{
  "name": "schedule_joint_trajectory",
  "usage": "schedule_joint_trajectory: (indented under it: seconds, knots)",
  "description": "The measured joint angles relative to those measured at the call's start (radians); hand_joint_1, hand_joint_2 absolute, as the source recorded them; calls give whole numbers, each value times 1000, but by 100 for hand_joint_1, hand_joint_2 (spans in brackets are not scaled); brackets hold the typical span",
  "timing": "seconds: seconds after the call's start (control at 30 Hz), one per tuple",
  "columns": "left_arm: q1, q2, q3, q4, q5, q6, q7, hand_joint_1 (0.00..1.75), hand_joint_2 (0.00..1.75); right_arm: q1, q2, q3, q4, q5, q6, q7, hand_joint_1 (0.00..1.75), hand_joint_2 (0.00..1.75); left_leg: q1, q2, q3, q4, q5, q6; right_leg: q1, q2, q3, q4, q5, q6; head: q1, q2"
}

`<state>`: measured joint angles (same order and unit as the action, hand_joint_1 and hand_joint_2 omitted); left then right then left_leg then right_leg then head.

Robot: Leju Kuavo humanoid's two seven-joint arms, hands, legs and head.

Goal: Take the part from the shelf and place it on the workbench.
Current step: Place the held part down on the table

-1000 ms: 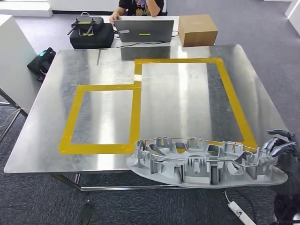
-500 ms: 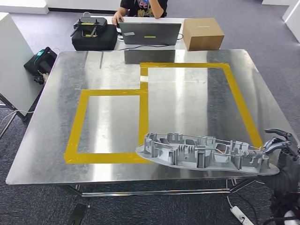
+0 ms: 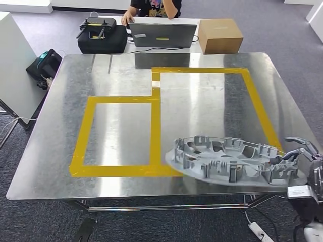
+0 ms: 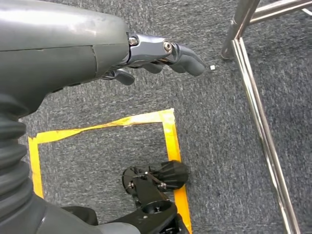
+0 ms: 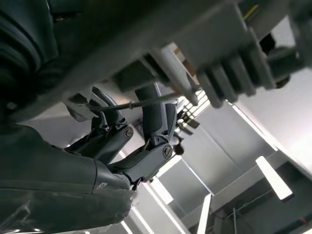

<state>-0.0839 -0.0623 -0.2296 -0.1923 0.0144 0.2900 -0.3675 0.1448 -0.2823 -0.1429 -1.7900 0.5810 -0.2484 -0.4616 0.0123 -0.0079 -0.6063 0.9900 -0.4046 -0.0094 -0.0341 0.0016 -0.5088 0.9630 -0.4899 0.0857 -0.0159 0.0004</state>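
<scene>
Head view: the right hand [image 3: 305, 154] grips the grey part [image 3: 232, 161] by its edge, fingers curled over it above the workbench [image 3: 114, 75]. The left hand [image 4: 162, 53] hangs, fingers loosely extended, holding nothing.

The part [image 3: 232, 164] is a round, flat grey plastic wheel cover, its upper face crowded with ribs, clips and open pockets. It lies nearly level, slightly tilted, over the near edge of the metal counter [image 3: 114, 75], its right edge in the grip of the right hand [image 3: 305, 159] and the rest reaching away from that hand toward the left. Its far left edge sits over the yellow tape near the corner of the taped rectangles. In the right wrist view its underside [image 5: 206, 44] crosses just above the hand's fingers [image 5: 154, 117].
</scene>
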Motion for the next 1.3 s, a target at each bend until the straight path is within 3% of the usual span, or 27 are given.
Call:
schedule_joint_trajectory:
  seconds: [0.2, 0.43, 0.53, 0.63, 0.77, 1.0, 1.3]
  knots:
    - [0, -4, 0, 0, -12, -3, 8, 0, 175, -4, -87, -29, 82, 98, -25, 60, 175, 175, 1, 0, 1, -1, 0, 0, 2, 0, 3, 1, 0, 0, 0, 0]
    - [0, -4, 0, 0, -33, -11, 24, 0, 175, -27, -188, -29, 226, 270, 31, 183, 175, 175, 1, 0, 1, -1, 0, 0, 2, 0, 12, 1, 0, 0, 0, 0]
    - [-2, -4, -1, 0, -43, -16, 30, 0, 175, -68, -218, -20, 317, 284, 46, 181, 175, 175, 1, 0, 2, -1, 1, 0, 2, 0, 12, 1, 0, 0, 0, 0]
    - [-7, -4, -3, 0, -58, -23, 35, 0, 175, -109, -238, -6, 392, 262, 45, 124, 175, 175, 2, 0, 2, -1, 1, 0, 2, -1, 11, 1, 0, 0, 0, 0]
    - [-14, -4, -7, 0, -84, -37, 48, 0, 175, -146, -249, 33, 453, 260, 21, 42, 175, 175, 2, 0, 2, -1, 1, -1, 2, 0, 12, 3, 0, 0, 0, 0]
    - [-40, -4, -30, -1, -123, -50, 72, 0, 175, -246, -251, 145, 527, 322, -32, -20, 175, 175, 2, 0, 3, -1, 2, -1, 2, 1, 12, 6, 0, 0, 0, 0]
    - [-73, -6, -41, -6, -158, -58, 113, 0, 175, -445, -217, 374, 620, 393, -39, -25, 175, 175, 2, -1, 2, -1, 5, -3, 2, 0, 9, 10, 1, -1, 0, 0]
